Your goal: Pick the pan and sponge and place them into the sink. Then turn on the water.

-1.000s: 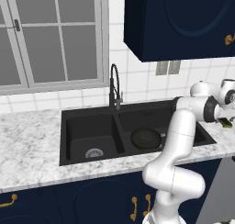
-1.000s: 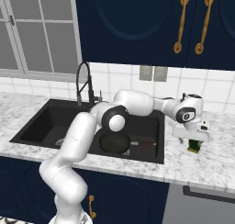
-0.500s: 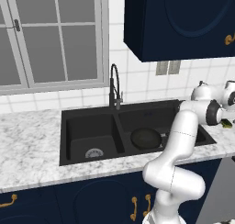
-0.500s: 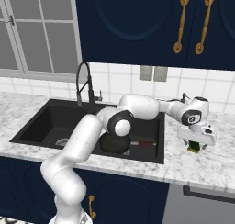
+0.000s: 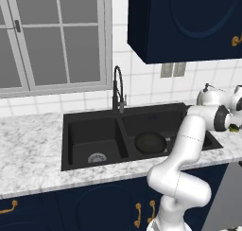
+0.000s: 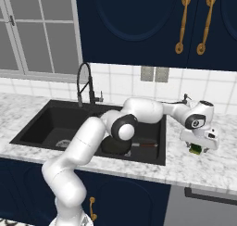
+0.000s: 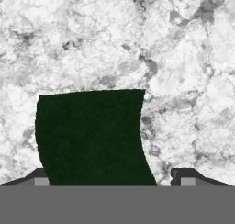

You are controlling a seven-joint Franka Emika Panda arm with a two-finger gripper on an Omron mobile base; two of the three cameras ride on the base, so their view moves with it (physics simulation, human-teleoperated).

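Now my end effector (image 6: 199, 149) straddles the small yellow-green sponge (image 7: 94, 138) on the marble counter (image 7: 114, 39), jaws wide, nothing gripped, ready to close.

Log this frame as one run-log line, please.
pan: in right sink basin | sponge: on counter, scouring side up, between open fingers | gripper: low over sponge | faucet: off

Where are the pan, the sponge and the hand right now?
pan (image 5: 150, 142), left base view, middle of its round floor.
sponge (image 7: 92, 136), hand view, its dark scouring face.
hand (image 6: 199, 147), right base view, between its fingertips.
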